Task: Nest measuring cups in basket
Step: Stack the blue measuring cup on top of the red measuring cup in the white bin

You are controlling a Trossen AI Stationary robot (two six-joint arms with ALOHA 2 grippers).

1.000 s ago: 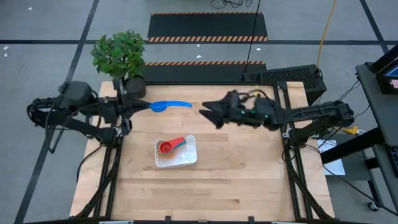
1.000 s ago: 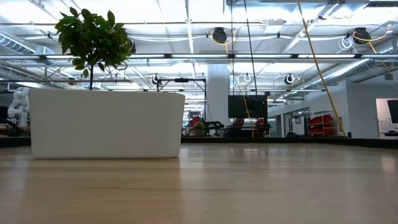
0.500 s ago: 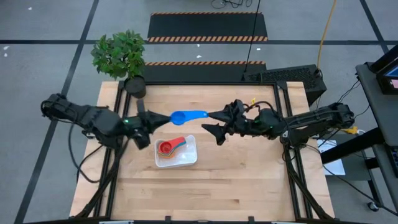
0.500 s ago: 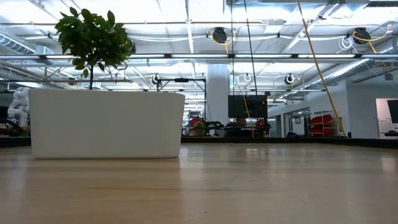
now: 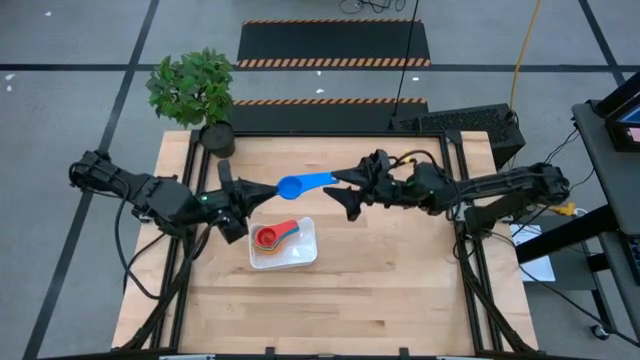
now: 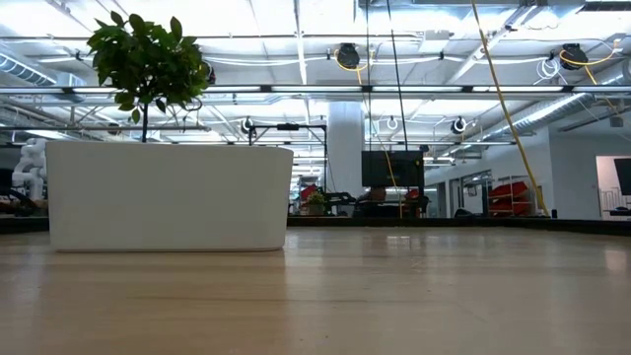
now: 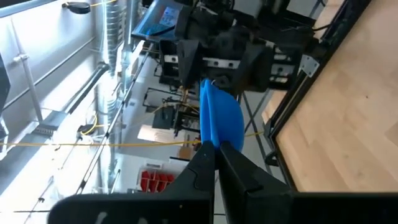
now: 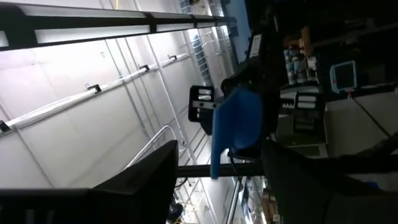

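Light, stiff blue plastic measuring cup (image 5: 300,184) hangs clamped by its bowl rim in the left tool (image 5: 262,191); right tool (image 5: 345,193), fingers apart, should take the handle.

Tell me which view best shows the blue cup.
The high view: the whole blue cup shows, bowl and handle, between both hands above the table. The left wrist view sees it edge-on, the right wrist view partly, against the ceiling. The low view misses it.

A light wooden table (image 5: 370,280) carries the white basket (image 5: 303,254) near its centre and a dark plant pot (image 5: 218,138) at ten o'clock.
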